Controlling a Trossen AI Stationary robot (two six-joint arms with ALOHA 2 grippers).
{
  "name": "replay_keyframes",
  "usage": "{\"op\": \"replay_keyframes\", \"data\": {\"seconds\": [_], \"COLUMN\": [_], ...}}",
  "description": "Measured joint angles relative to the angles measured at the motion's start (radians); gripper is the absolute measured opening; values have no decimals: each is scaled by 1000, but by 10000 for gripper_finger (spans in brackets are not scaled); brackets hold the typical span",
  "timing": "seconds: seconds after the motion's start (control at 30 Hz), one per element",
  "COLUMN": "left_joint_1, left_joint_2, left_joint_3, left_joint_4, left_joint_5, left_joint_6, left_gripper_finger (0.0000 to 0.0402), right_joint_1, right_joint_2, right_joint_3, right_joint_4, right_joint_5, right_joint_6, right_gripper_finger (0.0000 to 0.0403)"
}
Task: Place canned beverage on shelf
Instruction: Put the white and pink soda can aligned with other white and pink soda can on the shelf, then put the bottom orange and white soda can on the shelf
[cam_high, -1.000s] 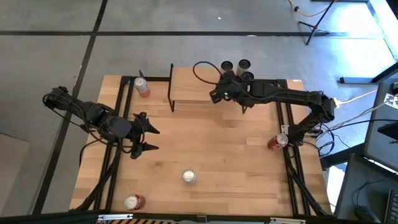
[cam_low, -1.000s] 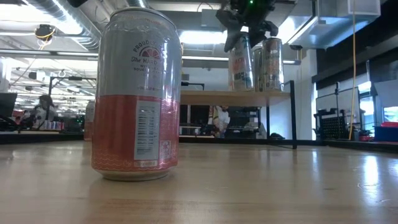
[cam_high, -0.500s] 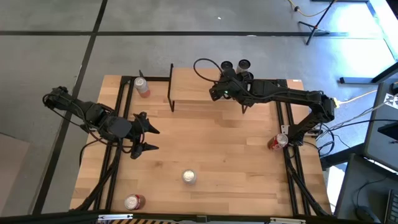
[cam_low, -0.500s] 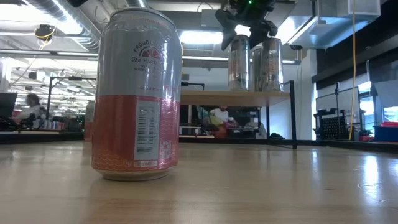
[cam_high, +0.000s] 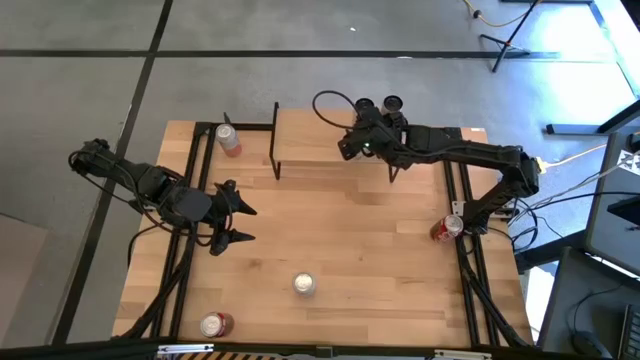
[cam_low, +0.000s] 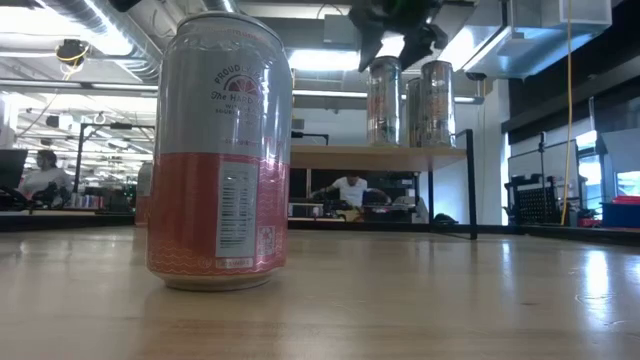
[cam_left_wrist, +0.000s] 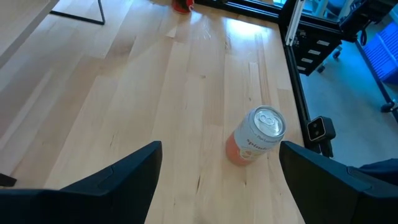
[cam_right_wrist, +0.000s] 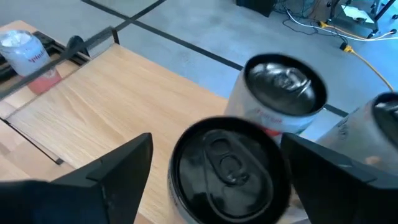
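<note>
While four cans (cam_high: 388, 106) stand on the shelf (cam_high: 310, 140), the right pincer (cam_high: 371, 122) hovers open above.

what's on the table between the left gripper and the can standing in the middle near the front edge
Nothing: in the high view, only bare wood lies between the open left gripper and that can.
</note>
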Motion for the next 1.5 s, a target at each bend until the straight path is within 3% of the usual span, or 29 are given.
{"op": "replay_keyframes", "data": {"seconds": [0.4, 0.67, 1.0, 1.17, 1.5], "left_joint_1": [0, 0, -13, 1, 204], "left_joint_2": [0, 0, 31, 58, 58], "left_joint_3": [0, 0, -1, 0, 173], "left_joint_4": [0, 0, 21, 107, 40], "left_joint_5": [0, 0, 0, -5, -166], "left_joint_6": [0, -26, -24, -20, 36], "left_gripper_finger": [315, 315, 315, 315, 315], "right_joint_1": [17, 152, 413, 489, 589], "right_joint_2": [-1, -2, -4, -31, -222], "right_joint_3": [171, 229, 181, 146, 33], "right_joint_4": [-143, -187, -234, -342, -393], "right_joint_5": [-43, -45, -16, 16, 31], "right_joint_6": [-21, -23, 10, 137, 268], "right_gripper_finger": [339, 339, 339, 339, 339]}}
